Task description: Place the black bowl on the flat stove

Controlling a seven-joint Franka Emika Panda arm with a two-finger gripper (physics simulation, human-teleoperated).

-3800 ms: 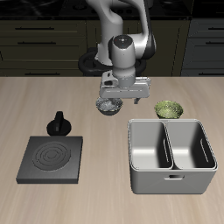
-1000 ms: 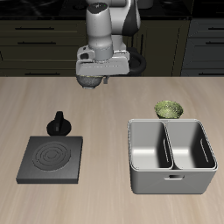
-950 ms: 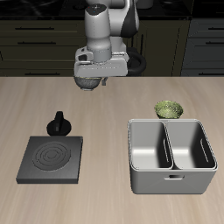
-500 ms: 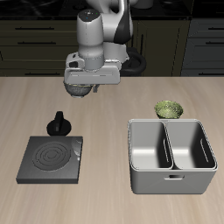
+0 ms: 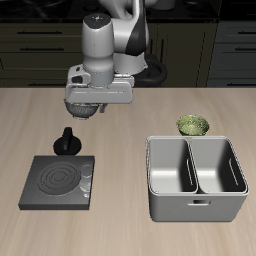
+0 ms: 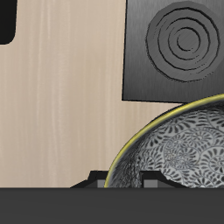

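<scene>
The black bowl [image 5: 82,112] hangs in the air under the hand, with my gripper [image 5: 90,105] shut on its rim. Up close, the wrist view fills with its speckled grey-white inside and thin yellowish rim [image 6: 179,150]. The flat stove [image 5: 59,181] is a dark square plate with ring marks, lying on the table nearer the front edge than the bowl; its rings show clearly in the wrist view [image 6: 181,39]. The bowl is above the table, farther back than the stove and not over it. My fingertips show at the bottom edge of the wrist view.
A small black knobbed pot [image 5: 68,142] stands just behind the stove, almost under the bowl. A grey two-compartment bin [image 5: 195,178] sits across the table, with a green-yellow bowl [image 5: 193,125] behind it. Dark cabinets line the back.
The arm has carried the black bowl up off the table and sideways toward the stove's side. Over the last second it has kept drifting that way and slightly toward the front.
</scene>
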